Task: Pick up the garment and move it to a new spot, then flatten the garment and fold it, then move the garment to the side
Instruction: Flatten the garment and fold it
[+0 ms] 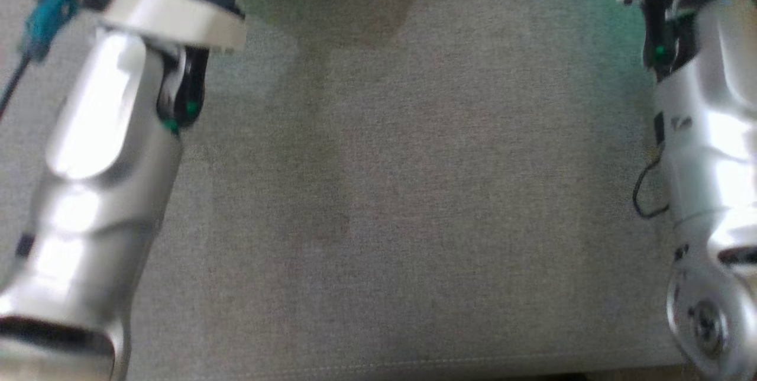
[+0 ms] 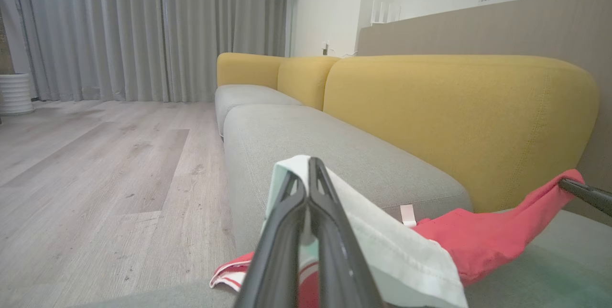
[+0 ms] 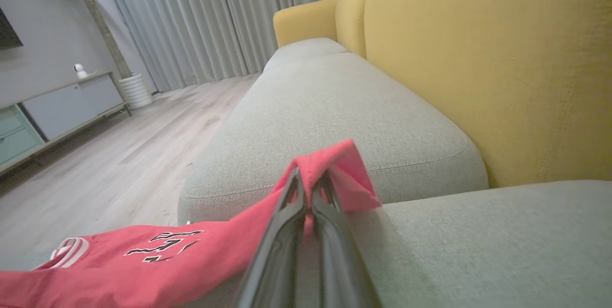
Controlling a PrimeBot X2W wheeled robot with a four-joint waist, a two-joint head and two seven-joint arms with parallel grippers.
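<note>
Grey sofa seat (image 1: 402,191) runs between two silver forearms in the head view, left (image 1: 100,162) and right (image 1: 709,162). Left wrist view adds three yellow back cushions (image 2: 454,116) and the left claw (image 2: 309,174) clamped on the white part (image 2: 382,241) of one garment (image 2: 483,241), strung low over the seat between both claws. Right wrist view adds the right claw (image 3: 308,184) pinching a red edge, and the black numerals (image 3: 162,243).

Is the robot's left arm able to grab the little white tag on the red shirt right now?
Probably not right away. The left gripper is shut on the white part of the shirt, so it would have to let go first. The tag sits close by with nothing covering it.
</note>
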